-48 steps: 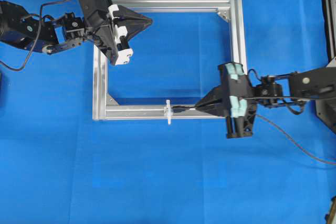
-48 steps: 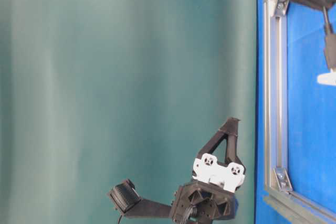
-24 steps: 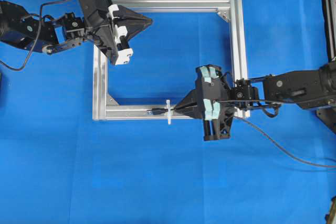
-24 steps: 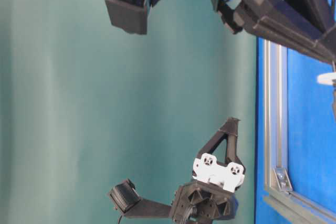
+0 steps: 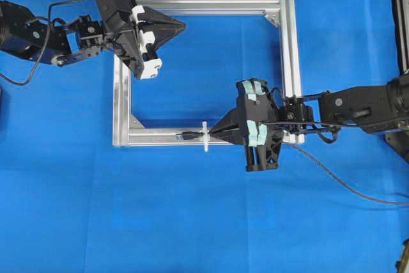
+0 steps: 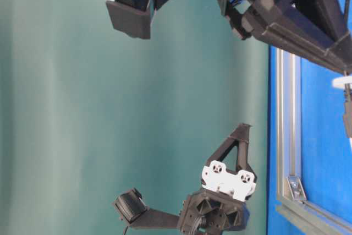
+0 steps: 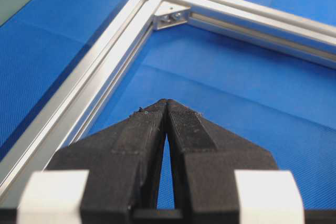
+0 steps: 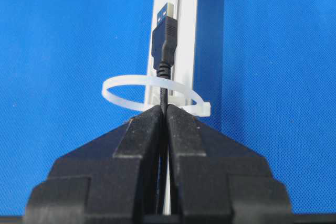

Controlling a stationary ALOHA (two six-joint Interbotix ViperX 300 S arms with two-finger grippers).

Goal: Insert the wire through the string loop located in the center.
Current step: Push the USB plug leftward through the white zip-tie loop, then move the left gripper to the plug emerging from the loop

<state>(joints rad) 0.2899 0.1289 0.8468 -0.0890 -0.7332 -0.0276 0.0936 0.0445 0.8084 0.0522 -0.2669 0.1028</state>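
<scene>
Overhead, you see your right gripper [image 5: 211, 133] pinching the wire [image 5: 190, 136], plug poking left past the string loop [image 5: 205, 137] on the frame's [image 5: 294, 62] near bar, while your right wrist view shows the plug beyond the loop, and your left gripper [image 7: 167, 103] pressed together, empty.

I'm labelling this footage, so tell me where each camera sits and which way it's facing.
Overhead: above, looking down at the silver aluminium frame on the blue cloth; both arms show.
Table-level: low, picture turned sideways, along the frame; left gripper shows.
Left wrist: behind shut empty jaws, facing a frame corner.
Right wrist: behind the right gripper, shut on the black plug-tipped wire, passed through the white string loop.
All show the frame.
</scene>
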